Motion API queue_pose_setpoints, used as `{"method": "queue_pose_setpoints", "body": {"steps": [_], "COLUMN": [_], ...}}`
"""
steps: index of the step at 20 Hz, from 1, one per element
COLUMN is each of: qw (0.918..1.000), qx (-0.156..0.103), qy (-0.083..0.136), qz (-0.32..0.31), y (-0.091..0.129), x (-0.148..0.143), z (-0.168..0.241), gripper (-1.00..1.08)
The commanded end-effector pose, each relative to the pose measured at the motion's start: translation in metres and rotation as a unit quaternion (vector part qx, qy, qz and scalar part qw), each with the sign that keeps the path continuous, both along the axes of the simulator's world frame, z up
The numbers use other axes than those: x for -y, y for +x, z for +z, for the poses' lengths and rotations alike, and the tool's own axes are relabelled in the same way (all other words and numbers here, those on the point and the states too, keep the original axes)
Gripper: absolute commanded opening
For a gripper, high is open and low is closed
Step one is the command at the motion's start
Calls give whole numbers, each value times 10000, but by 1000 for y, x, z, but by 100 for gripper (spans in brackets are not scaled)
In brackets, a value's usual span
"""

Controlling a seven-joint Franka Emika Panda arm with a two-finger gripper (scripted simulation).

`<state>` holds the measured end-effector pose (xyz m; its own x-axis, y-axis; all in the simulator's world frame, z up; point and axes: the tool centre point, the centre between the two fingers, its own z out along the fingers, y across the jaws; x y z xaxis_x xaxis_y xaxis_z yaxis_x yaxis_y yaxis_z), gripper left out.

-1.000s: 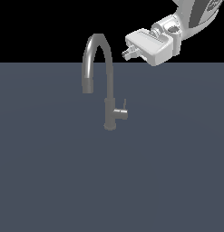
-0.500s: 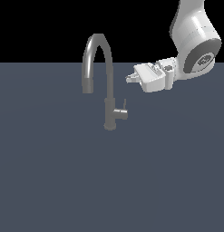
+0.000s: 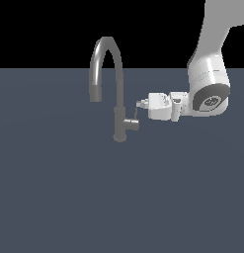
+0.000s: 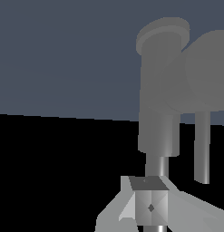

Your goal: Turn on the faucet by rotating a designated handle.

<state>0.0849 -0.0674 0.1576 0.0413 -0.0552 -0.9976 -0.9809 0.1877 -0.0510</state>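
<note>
The grey gooseneck faucet (image 3: 118, 94) stands upright on the dark floor, its arched spout bending toward the exterior view's left. Its handle (image 3: 133, 124) is a short stub low on the body, on the exterior view's right, with a thin lever stick rising from its end. My gripper (image 3: 142, 104) lies horizontal to the right of the faucet. Its tips are right at the top of the lever stick, and contact cannot be told. In the wrist view the faucet body (image 4: 159, 99) is right of centre, the lever stick (image 4: 202, 149) stands beside it, and my gripper (image 4: 150, 207) looks shut and empty.
The flat dark grey-blue floor (image 3: 59, 197) spreads all around the faucet. My white arm (image 3: 208, 84) comes down from the exterior view's upper right. Nothing else shows.
My gripper has come down from above spout height, ending level with the top of the lever stick. The faucet and handle have not moved.
</note>
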Motion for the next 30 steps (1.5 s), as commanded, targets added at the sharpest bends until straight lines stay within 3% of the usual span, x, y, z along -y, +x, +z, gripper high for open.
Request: {"method": "queue_pose_setpoints", "body": {"steps": [1, 6, 12, 30], "qw": [9997, 9990, 9989, 9989], "qx": [-104, -210, -220, -217], "qy": [137, 272, 281, 280], "qz": [-145, -286, -293, -304], "y": [2, 3, 3, -35], "x": [-1, -2, -3, -13], "z": [-10, -21, -22, -13], "gripper": [-100, -100, -100, -100]}}
